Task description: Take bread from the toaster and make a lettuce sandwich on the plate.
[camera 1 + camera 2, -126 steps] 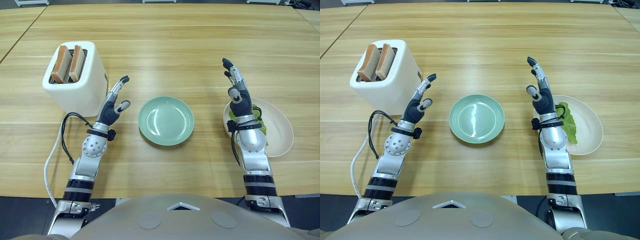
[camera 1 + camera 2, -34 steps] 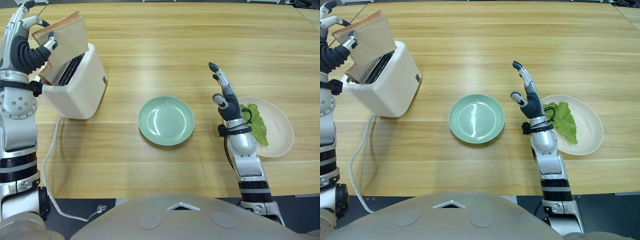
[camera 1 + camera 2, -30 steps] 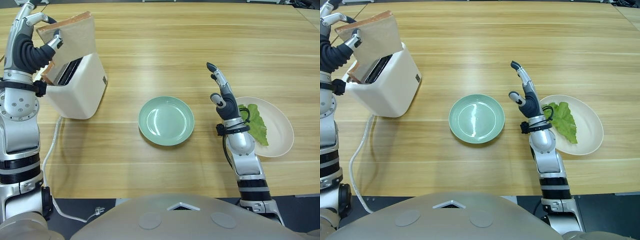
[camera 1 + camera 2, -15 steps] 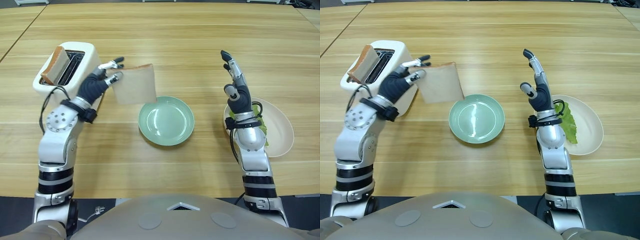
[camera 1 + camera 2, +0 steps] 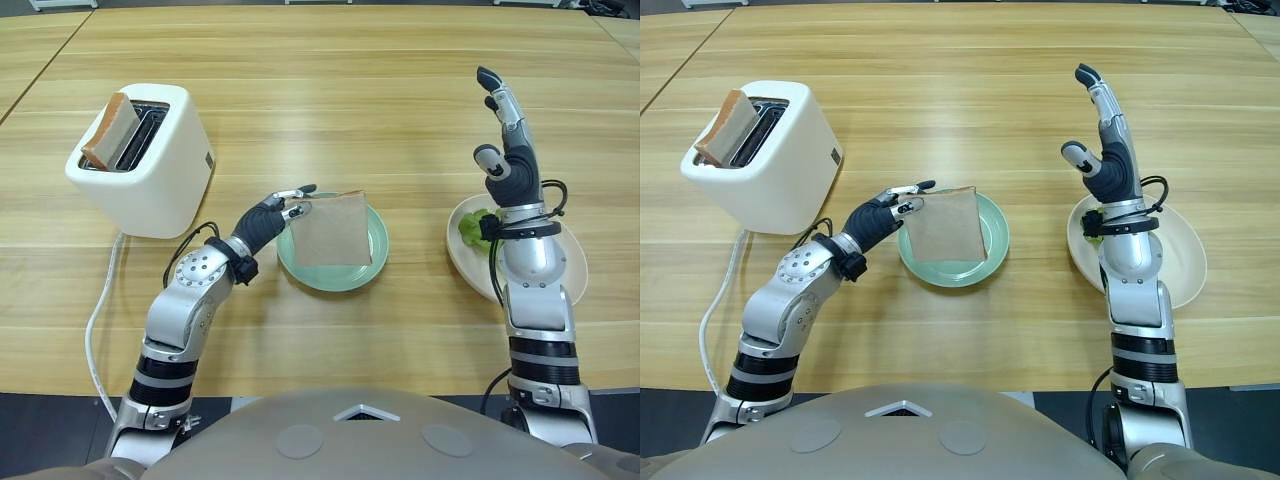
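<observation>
My left hand (image 5: 270, 216) is shut on a slice of bread (image 5: 331, 229), pinching its left edge and holding it upright over the green plate (image 5: 373, 262) at the table's centre. Whether the slice rests on the plate I cannot tell. A white toaster (image 5: 150, 175) stands at the far left with one slice (image 5: 110, 129) sticking out of its left slot. My right hand (image 5: 505, 150) is raised, open and holding nothing, above the left side of a cream dish (image 5: 572, 268). A bit of green lettuce (image 5: 472, 227) shows in that dish beside my wrist.
The toaster's white cord (image 5: 100, 320) runs down the left side to the table's front edge. Bare wooden tabletop lies behind the plate and between the plate and the cream dish.
My left hand has carried the bread slice from beside the toaster down and right to over the green plate. My right hand has risen over the cream dish.
</observation>
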`<action>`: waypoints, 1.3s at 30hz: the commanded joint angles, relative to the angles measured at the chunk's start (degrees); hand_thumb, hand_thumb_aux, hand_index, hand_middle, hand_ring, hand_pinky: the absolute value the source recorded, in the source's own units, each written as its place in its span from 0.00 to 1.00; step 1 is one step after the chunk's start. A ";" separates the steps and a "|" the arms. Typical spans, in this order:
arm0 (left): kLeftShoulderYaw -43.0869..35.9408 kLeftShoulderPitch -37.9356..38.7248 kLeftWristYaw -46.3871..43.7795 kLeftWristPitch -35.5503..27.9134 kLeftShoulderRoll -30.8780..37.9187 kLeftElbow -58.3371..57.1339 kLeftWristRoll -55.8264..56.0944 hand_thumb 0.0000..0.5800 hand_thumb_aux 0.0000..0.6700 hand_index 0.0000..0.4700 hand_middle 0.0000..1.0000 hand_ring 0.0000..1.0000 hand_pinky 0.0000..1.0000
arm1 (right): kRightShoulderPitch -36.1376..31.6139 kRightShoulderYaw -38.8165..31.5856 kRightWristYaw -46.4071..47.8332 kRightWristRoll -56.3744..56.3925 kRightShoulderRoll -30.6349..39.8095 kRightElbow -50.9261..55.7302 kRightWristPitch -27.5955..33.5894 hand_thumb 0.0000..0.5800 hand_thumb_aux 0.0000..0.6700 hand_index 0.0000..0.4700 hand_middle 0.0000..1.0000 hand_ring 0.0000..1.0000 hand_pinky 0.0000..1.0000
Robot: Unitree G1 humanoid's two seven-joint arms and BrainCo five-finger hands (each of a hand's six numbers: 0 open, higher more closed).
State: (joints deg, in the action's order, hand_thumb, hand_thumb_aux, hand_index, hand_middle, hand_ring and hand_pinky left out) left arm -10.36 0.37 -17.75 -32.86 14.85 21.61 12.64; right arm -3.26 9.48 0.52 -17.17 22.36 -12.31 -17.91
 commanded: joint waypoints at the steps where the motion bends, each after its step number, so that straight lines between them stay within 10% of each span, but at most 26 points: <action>1: -6.69 0.31 2.93 5.27 2.38 -3.22 -10.52 1.00 1.00 1.00 0.00 0.00 0.00 | 0.52 0.57 0.50 -9.60 6.15 -1.85 -0.09 0.00 0.00 0.00 0.00 0.00 0.00; 7: -10.14 0.83 6.97 12.67 4.29 -5.59 -21.47 1.00 1.00 1.00 0.00 0.00 0.00 | 6.13 -0.79 1.74 -36.88 21.35 1.78 3.18 0.00 0.00 0.00 0.00 0.00 0.00; 8: -10.29 0.89 6.99 13.59 4.38 -5.69 -22.27 0.95 0.77 0.77 0.00 0.00 0.00 | 8.01 -0.44 3.72 -37.67 23.04 2.97 3.93 0.00 0.00 0.00 0.00 0.00 0.00; 10: -10.16 1.14 7.15 14.62 4.38 -5.62 -23.59 0.60 0.36 0.36 0.00 0.00 0.00 | 11.36 -0.08 7.81 -37.88 25.73 5.89 5.86 0.00 0.00 0.00 0.00 0.00 0.00; 11: -9.94 1.21 7.31 14.97 4.43 -5.41 -24.13 0.11 0.05 0.05 0.00 0.00 0.00 | 12.86 0.09 9.58 -37.39 26.61 7.04 6.55 0.00 0.00 0.00 0.00 0.00 0.00; 12: -9.48 1.25 7.61 15.32 4.55 -5.12 -24.80 0.00 0.00 0.00 0.00 0.00 0.00 | 13.98 0.07 11.22 -36.78 27.31 8.11 7.15 0.00 0.00 0.00 0.00 0.00 0.00; 19: -0.27 -0.37 7.59 15.96 6.37 0.37 -24.18 0.00 0.00 0.00 0.00 0.00 0.00 | 17.93 -2.19 17.64 -31.92 29.09 11.11 7.54 0.04 0.02 0.02 0.00 0.00 0.00; 22: 3.69 -1.12 5.64 15.32 7.08 2.34 -21.98 0.00 0.00 0.00 0.00 0.00 0.00 | 17.21 -4.54 17.68 -32.10 29.13 13.52 7.60 0.28 0.15 0.15 0.00 0.00 0.00; 24: 5.98 -1.47 4.57 14.76 7.46 3.63 -20.45 0.00 0.00 0.00 0.00 0.00 0.00 | 16.60 -5.67 17.02 -32.15 29.43 15.44 7.62 0.71 0.46 0.46 0.00 0.00 0.00; 28: 10.10 -2.18 2.63 13.70 7.98 6.42 -17.33 0.00 0.00 0.00 0.00 0.00 0.00 | 15.29 -7.49 14.16 -32.67 30.25 19.53 7.16 0.97 0.83 0.83 0.00 0.00 0.00; 30: 11.74 -2.53 1.24 12.45 7.69 7.93 -14.63 0.00 0.00 0.00 0.00 0.00 0.00 | 14.20 -7.94 11.15 -33.14 30.72 21.25 6.74 1.00 1.00 1.00 0.00 0.00 0.00; 39: 13.59 -3.94 -0.38 11.08 7.79 8.51 -11.81 0.00 0.00 0.00 0.00 0.00 0.00 | 12.44 -4.95 1.75 -29.17 30.87 16.71 4.41 1.00 1.00 1.00 0.00 0.00 0.00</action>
State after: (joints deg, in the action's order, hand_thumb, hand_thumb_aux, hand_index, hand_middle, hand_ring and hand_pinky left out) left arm 2.80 -2.71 -17.78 -21.15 22.14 30.57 0.41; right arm 9.40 3.19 3.13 -47.69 53.08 6.11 -12.85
